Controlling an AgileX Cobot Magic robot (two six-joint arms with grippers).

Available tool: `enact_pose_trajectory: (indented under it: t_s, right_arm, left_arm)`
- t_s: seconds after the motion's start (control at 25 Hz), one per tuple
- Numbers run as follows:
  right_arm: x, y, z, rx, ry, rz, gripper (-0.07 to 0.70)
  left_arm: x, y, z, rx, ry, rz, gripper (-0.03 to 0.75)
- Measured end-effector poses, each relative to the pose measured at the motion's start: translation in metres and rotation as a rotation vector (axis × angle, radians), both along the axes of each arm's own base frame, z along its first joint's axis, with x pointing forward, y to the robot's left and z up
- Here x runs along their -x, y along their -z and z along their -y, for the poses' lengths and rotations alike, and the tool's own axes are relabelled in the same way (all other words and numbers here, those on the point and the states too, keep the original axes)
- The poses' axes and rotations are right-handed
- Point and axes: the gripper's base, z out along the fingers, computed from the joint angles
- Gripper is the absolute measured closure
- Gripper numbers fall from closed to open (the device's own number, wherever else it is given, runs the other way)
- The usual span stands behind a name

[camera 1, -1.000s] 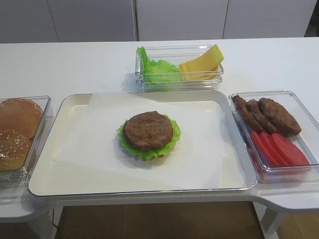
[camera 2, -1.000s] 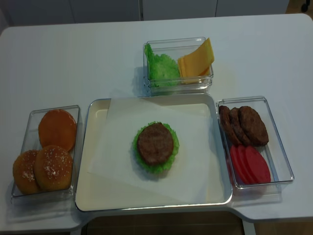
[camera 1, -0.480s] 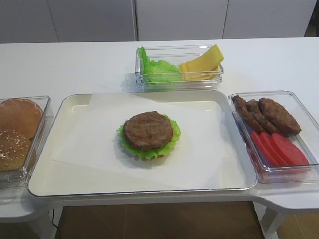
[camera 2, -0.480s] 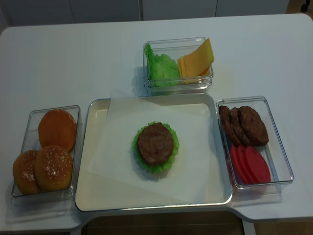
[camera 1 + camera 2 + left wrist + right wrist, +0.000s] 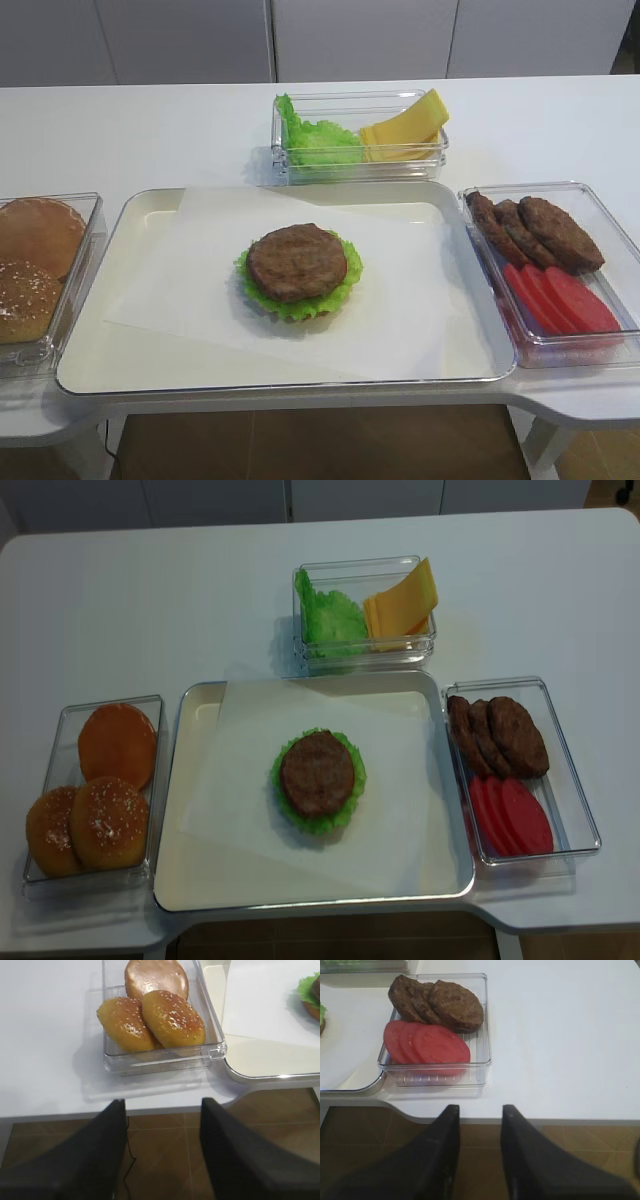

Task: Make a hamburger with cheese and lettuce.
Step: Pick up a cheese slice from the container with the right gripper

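The hamburger [image 5: 298, 268] [image 5: 318, 778], a brown patty over a frilly green lettuce fringe, sits on white paper in the middle of the cream tray [image 5: 100, 360]. Cheese slices [image 5: 405, 130] [image 5: 402, 604] lean in the right half of a clear box at the back, and loose lettuce [image 5: 318, 140] [image 5: 330, 618] fills its left half. My left gripper [image 5: 162, 1110] is open and empty, off the table's front edge before the bun box. My right gripper [image 5: 480, 1112] is open and empty, off the front edge before the patty box. Neither gripper shows in the exterior views.
A clear box of bun halves [image 5: 35, 265] [image 5: 150, 1015] stands left of the tray. A clear box with loose dark patties [image 5: 535, 232] [image 5: 437, 1002] and red tomato slices [image 5: 560, 298] [image 5: 425, 1042] stands right of it. The floor lies below the front edge.
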Motion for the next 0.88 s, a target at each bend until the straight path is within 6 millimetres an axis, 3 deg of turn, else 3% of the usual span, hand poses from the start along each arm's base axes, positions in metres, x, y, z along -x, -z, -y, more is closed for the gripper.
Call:
enact_pose_trajectory:
  t_s: [0.48, 0.88]
  right_arm:
    - [0.000, 0.000, 0.000, 0.000, 0.000, 0.004, 0.397]
    - [0.003, -0.012, -0.005, -0.077, -0.022, 0.064, 0.356]
  left_arm:
    - [0.000, 0.000, 0.000, 0.000, 0.000, 0.000, 0.358]
    - [0.000, 0.000, 0.000, 0.000, 0.000, 0.000, 0.357]
